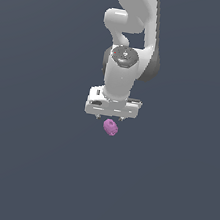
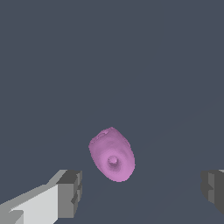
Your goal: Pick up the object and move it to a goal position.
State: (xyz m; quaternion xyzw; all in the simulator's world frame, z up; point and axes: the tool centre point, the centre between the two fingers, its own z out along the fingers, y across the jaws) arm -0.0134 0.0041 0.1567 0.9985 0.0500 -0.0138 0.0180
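In the wrist view, the gripper [image 2: 142, 190] is spread wide, its two fingers well apart with the pink object [image 2: 112, 155] on the tabletop [image 2: 52, 65] between and ahead of them, nearer one finger. Centre it, lower squarely, then pinch across its narrow width.

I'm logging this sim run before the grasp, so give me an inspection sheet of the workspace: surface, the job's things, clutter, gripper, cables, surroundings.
Surface: plain dark grey-blue floor, no marks or edges visible.
Job's things: pink-purple blob, lumpy oval with a small dimple facing the wrist camera; it looks to be lying on the floor, ungrasped. No goal marker seen.
Clutter: nothing seen.
Gripper: white gripper above the blob, pointing down; fingers spread wide, far wider than the blob, touching nothing.
Cables: nothing seen.
Surroundings: only the white arm rising to the exterior view's top; nothing else seen.
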